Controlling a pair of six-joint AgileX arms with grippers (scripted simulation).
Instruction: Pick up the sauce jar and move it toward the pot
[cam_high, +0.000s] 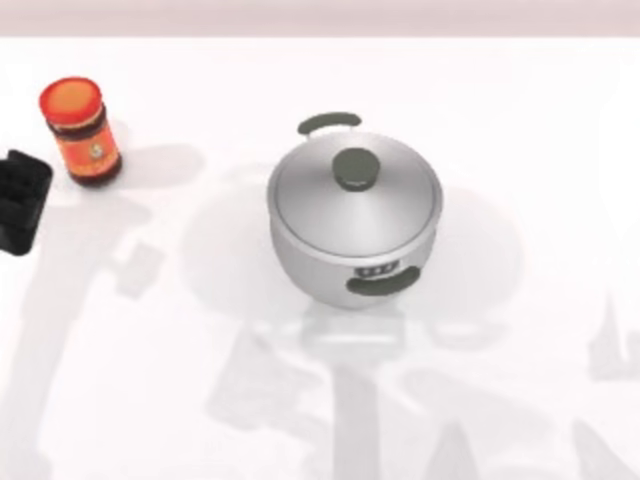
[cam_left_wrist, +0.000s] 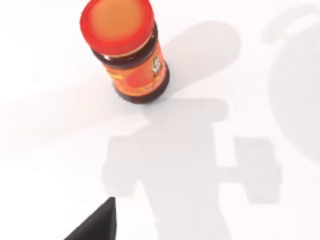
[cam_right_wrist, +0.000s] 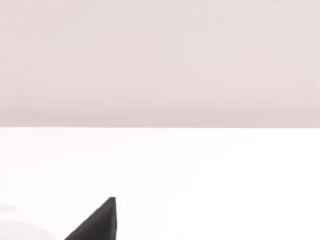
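The sauce jar (cam_high: 82, 132) stands upright at the table's far left, with dark sauce, a red-orange lid and an orange label. In the left wrist view the sauce jar (cam_left_wrist: 131, 55) is ahead of the camera, and nothing touches it. My left gripper (cam_high: 22, 200) hovers at the left edge, just in front of the jar. It is open and holds nothing; only one dark fingertip (cam_left_wrist: 102, 222) shows. The silver pot (cam_high: 353, 215) with domed lid, dark knob and two dark handles sits mid-table, well right of the jar. My right arm is outside the top view; its one visible fingertip (cam_right_wrist: 102, 222) holds nothing.
Arm shadows fall across the white table (cam_high: 520, 150) between jar and pot and along the front. The table's back edge (cam_right_wrist: 200, 127) runs across the right wrist view, with a plain pinkish wall behind it.
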